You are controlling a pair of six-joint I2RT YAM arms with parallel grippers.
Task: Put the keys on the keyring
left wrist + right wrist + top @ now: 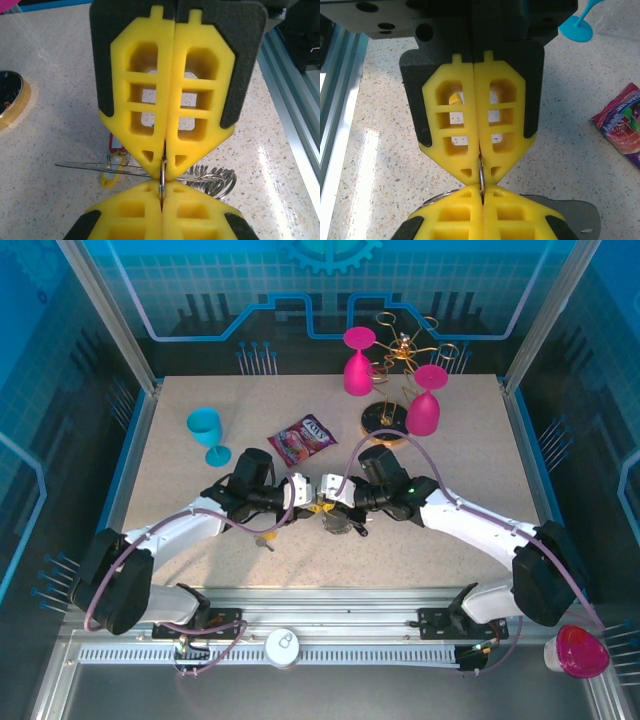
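My left gripper (309,496) and right gripper (329,492) meet tip to tip over the table's middle. Both are shut on one small metal split ring (162,175), seen edge-on between the yellow pads (481,176). In the left wrist view my own fingertips (150,192) come up from below and the right gripper's hang from above. A yellow-headed key (112,172) and a red-headed key (114,142) hang on the thin hoop of the keyring (90,166) to the left. Silvery coils (216,181) lie to the right. The keyring (345,523) hangs between the two grippers.
A snack packet (301,438) lies behind the grippers and a blue glass (207,430) stands at the left. The gold rack with its round base (385,422) and two pink glasses (424,400) stands at the back right. A small item (265,538) lies near the left arm.
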